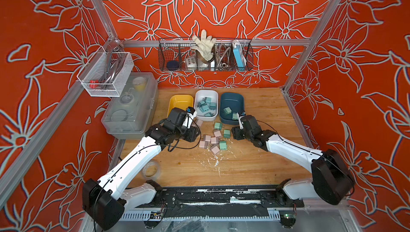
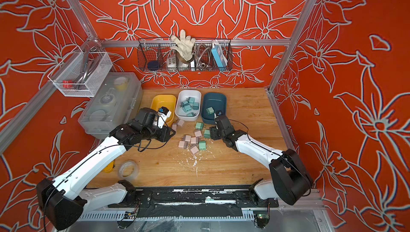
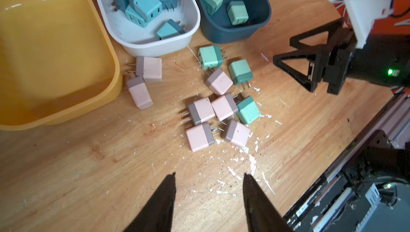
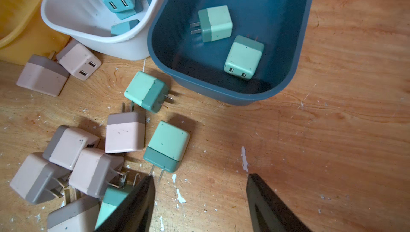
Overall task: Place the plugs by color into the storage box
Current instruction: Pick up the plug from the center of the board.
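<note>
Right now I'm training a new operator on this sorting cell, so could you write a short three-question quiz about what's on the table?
1. True or false: the yellow bin holds pink plugs.
2. How many mint green plugs lie in the dark blue bin? A one, B two, C four.
3. Fill in: the white bin holds only ____ plugs.

Key: 1 false, it is empty and the pink plugs lie on the table. 2 B. 3 light blue plugs.
</note>
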`<state>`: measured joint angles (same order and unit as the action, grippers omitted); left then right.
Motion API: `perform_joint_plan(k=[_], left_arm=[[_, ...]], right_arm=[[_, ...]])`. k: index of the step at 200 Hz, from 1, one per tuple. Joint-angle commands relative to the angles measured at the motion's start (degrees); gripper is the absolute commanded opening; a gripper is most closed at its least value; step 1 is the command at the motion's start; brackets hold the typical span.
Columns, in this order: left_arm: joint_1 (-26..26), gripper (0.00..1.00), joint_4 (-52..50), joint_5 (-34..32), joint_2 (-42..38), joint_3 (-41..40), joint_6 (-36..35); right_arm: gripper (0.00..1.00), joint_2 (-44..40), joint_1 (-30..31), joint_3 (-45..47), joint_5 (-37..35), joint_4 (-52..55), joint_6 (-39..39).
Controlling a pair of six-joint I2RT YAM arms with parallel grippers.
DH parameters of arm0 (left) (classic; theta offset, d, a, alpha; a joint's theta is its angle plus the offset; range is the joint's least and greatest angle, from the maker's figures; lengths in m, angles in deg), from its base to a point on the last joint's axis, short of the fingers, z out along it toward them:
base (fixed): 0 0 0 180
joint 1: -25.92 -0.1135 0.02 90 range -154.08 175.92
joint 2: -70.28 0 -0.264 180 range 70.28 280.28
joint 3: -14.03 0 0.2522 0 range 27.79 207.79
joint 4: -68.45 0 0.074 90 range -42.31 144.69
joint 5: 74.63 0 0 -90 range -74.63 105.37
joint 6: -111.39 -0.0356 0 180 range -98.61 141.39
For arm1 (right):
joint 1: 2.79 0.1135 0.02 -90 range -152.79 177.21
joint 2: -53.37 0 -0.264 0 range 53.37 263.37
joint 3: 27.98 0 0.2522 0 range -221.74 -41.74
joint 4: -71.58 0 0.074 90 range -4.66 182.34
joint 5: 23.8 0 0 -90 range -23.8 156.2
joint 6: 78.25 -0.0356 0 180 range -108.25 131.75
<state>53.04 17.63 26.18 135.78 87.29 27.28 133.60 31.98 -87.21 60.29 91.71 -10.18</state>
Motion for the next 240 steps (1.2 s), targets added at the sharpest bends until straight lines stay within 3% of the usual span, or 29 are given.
perform_joint_plan(k=[1,70,141,215,240], left_arm=[[0.13,0.51,0.04,3.33,-1.22,-0.55,-3.18],[0.13,0.52,2.51,13.66,-4.18,-4.35,-6.71],[0.15,0.53,2.96,10.92,-6.70,-6.21,-8.26],[0.05,0.50,2.30,8.86,-6.77,-5.66,-8.09],[-0.04,0.50,2.85,8.55,-7.41,-5.99,-8.00]], right_arm=[[0.71,2.29,0.17,-2.87,2.30,2.10,-3.05],[0.70,10.27,1.20,-6.78,5.13,2.99,-5.80],[0.70,17.13,2.64,-11.40,5.48,5.42,-5.54],[0.62,21.51,3.71,-11.82,3.14,6.21,-3.91],[0.50,21.64,3.74,-11.57,3.43,5.66,-3.60]])
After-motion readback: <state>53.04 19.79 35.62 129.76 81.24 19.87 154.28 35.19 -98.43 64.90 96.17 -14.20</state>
